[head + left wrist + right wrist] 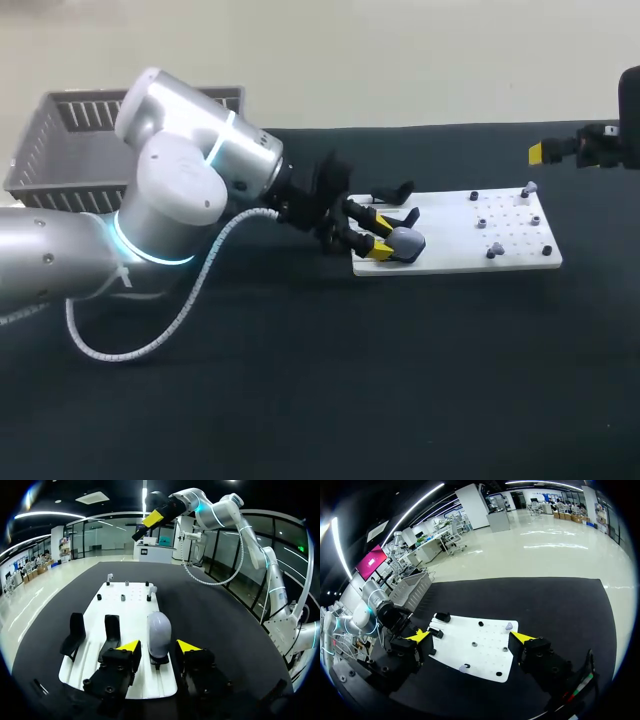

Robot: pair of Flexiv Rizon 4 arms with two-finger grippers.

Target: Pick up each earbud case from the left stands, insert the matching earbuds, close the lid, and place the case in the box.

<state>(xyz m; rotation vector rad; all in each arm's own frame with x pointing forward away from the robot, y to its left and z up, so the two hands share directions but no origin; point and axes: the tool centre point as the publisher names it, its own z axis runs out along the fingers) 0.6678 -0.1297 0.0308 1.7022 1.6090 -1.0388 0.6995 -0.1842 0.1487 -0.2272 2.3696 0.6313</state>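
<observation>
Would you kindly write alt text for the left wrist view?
The left hand, fingers open, straddles a grey earbud case upright on its stand on a white board. Two empty black stands sit beside the case, small pieces lie at the board's far end, and the right arm hangs beyond it.

A grey earbud case (159, 630), lid shut, sits upright on the end one of 3 black stands (112, 630). The box (50, 150) lies well apart.

The earbud case (158, 632) looks smooth matt plastic (white board (134, 617) smooth too) on a dull black table (300, 400).
</observation>
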